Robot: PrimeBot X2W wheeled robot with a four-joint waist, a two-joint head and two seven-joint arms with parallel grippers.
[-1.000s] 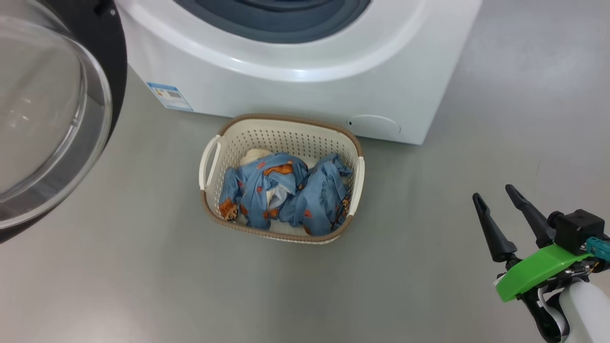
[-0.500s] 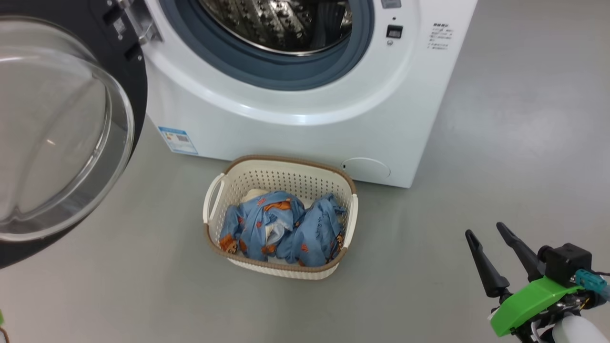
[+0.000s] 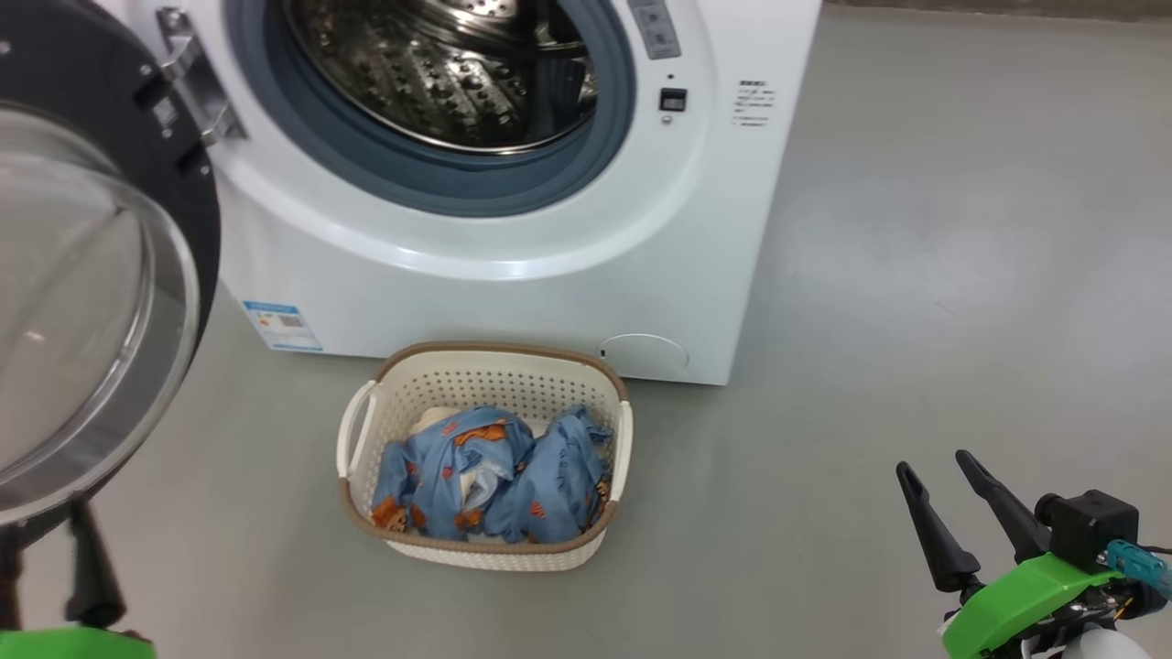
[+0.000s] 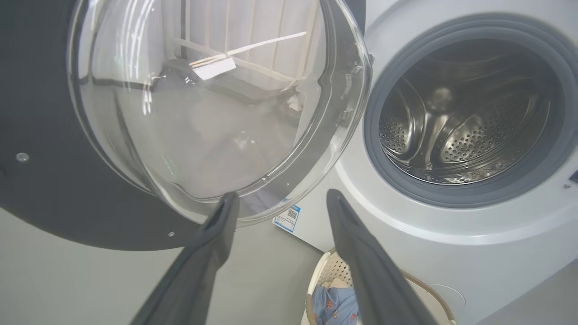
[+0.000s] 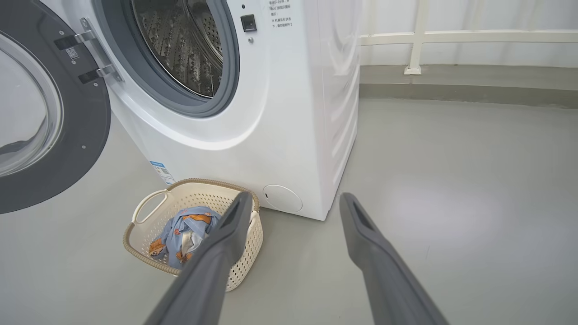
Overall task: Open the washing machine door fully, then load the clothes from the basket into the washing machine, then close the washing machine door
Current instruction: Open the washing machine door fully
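Note:
The washing machine (image 3: 513, 275) stands with its steel drum (image 3: 439, 73) exposed. The washing machine door (image 3: 82, 302) is swung out to the left, its black rim around the clear dome. On the floor in front sits the basket (image 3: 357, 439), holding the blue bear-print clothes (image 3: 494, 476) and some white cloth. My left gripper (image 3: 41, 549) is open at the lower left, under the door. In the left wrist view the left gripper (image 4: 282, 196) points at the door's glass (image 4: 203, 104). My right gripper (image 3: 934, 465) is open, right of the basket, holding nothing.
Grey floor (image 3: 961, 275) stretches to the right of the machine. A white railing (image 5: 415, 40) runs along the back wall behind it. The door (image 5: 67, 135) overhangs the floor left of the basket (image 5: 149, 212).
The head camera has tilted up, so the drum and door hinge now show and the basket sits lower. My left gripper has come into view at the lower left. The right gripper keeps its open pose.

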